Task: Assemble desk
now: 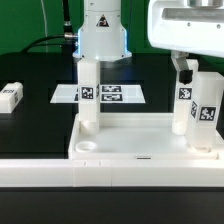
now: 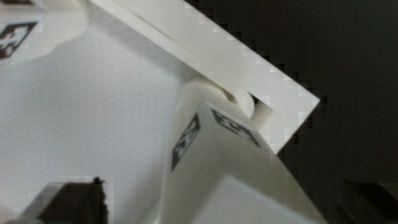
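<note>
The white desk panel (image 1: 140, 150) lies at the front with its raised rim up. One tag-marked leg (image 1: 88, 95) stands upright in its socket on the exterior view's left. A second leg (image 1: 196, 112) stands in the corner socket on the right. My gripper (image 1: 188, 70) is at the top of this leg. In the wrist view the leg (image 2: 249, 170) fills the middle, seated in the panel corner (image 2: 267, 100). One dark finger (image 2: 71, 200) stands apart from it with a gap, so the gripper is open. The other finger is at the bottom right.
A loose leg (image 1: 10, 96) lies on the black table at the exterior view's left. The marker board (image 1: 112, 95) lies behind the panel. The arm's white base (image 1: 104, 35) stands at the back. A white border rail (image 1: 110, 175) runs along the front.
</note>
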`<action>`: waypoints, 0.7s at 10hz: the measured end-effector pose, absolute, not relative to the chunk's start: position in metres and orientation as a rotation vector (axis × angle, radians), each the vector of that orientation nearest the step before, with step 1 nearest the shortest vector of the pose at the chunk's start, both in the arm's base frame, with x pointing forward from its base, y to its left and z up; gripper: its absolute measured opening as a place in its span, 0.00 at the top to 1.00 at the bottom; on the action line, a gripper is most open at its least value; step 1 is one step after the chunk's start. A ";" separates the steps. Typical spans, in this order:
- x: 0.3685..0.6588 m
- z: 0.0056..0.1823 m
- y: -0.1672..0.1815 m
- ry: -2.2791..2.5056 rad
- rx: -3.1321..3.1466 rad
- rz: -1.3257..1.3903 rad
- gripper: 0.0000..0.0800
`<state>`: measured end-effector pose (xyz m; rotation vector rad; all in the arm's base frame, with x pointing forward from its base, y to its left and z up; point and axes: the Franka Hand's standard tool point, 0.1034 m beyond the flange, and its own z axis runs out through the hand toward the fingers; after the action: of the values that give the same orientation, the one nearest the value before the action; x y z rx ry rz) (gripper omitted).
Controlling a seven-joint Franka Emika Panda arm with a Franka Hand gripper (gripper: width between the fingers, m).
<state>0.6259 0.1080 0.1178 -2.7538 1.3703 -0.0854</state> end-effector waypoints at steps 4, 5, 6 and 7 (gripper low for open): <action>0.624 0.116 0.106 0.868 -2.988 -0.104 0.19; 0.625 0.116 0.105 0.719 -3.042 -0.111 0.19; 0.625 0.116 0.105 0.595 -3.084 -0.118 0.19; 0.625 0.116 0.104 0.474 -3.112 -0.120 0.19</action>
<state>0.6246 0.1043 0.1159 -3.1120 0.4736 -0.1198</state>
